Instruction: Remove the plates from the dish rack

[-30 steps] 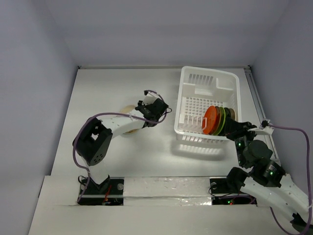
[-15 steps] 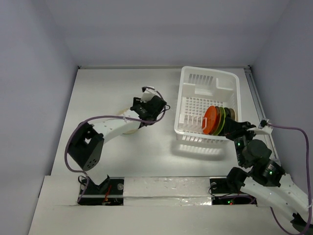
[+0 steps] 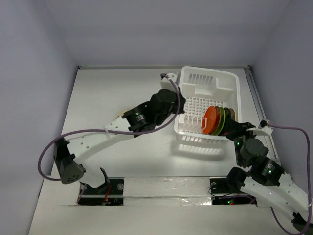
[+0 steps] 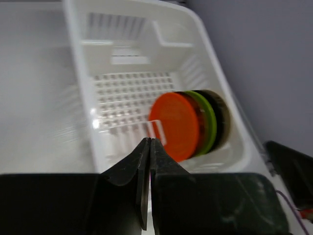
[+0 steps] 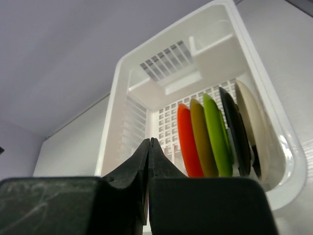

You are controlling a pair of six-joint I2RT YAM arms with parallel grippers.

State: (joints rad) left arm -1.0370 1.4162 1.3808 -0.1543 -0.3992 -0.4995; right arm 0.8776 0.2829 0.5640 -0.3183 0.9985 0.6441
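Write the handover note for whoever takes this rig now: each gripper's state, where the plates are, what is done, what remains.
Left gripper: shut, empty, at the dish rack's left rim, facing the plates.
Right gripper: shut, empty, at the rack's near right corner.
Plates: five stand on edge in the rack: orange, olive, lime green, dark, beige.
Done: none of these five is out or gripped.
Left: open a gripper and lift out all five; orange faces the left gripper.
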